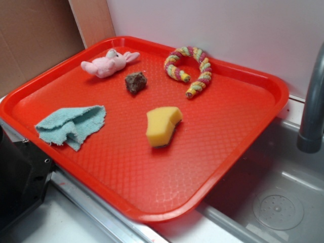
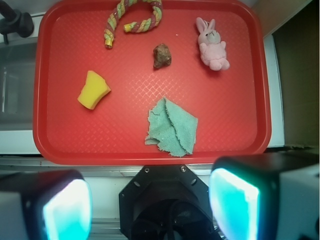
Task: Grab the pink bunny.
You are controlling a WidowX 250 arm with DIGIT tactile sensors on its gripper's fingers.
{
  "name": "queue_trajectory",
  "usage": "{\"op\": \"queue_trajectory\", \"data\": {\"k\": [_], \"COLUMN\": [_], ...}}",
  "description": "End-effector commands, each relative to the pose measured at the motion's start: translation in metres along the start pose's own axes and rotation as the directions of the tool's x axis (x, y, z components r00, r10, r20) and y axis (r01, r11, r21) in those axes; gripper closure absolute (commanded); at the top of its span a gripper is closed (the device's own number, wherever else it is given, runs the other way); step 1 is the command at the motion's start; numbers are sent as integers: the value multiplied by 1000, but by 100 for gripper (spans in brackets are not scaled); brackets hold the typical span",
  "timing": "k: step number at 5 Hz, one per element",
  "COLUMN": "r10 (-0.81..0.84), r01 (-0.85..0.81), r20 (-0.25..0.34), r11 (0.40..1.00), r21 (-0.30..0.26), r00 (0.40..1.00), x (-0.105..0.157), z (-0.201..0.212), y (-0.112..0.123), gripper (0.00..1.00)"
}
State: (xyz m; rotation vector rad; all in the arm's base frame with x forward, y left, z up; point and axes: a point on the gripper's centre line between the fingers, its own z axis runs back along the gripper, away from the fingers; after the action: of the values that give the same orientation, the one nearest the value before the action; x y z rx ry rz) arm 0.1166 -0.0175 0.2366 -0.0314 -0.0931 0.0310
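White wall stands behind a big red tray (image 1: 253, 131) that sits on the counter beside a steel sink (image 1: 276, 202) with a grey tap (image 1: 311, 106). From the wrist view the tray lies flat below the camera, so it works well as a clock face. The pink bunny (image 2: 212, 46) lies on its back near 1 o'clock, ears pointing to the far rim, close to the right edge. It has open tray all around it, so nothing blocks a reach from above. A small brown lump (image 2: 161, 55) sits near 12 o'clock, a little apart from the bunny. The twisted rope ring (image 2: 131, 19) curls at about 11 o'clock, right up against the far rim. A yellow sponge (image 2: 93, 90) rests at 9 o'clock, and a blue-green cloth (image 2: 172, 126) lies crumpled at 6 o'clock, nearest the arm. The claw (image 2: 150, 200) hangs high over the near edge of the tray, its two fingers spread wide apart with nothing between them. I think it waits up high so the camera can see everything first. The grab has not begun; the claw would need to travel toward 1 o'clock and go down over the bunny's soft middle.
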Motion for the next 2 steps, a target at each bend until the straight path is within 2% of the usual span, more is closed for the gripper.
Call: {"op": "queue_trajectory", "data": {"k": [1,2], "r10": [0,23], "r01": [0,-24], "r20": [0,50], "r11": [1000,1000], "r21": [0,10], "r00": [1000,998], "x": [0,9], "z": [0,-5], "y": [0,9], "gripper": [0,0]}}
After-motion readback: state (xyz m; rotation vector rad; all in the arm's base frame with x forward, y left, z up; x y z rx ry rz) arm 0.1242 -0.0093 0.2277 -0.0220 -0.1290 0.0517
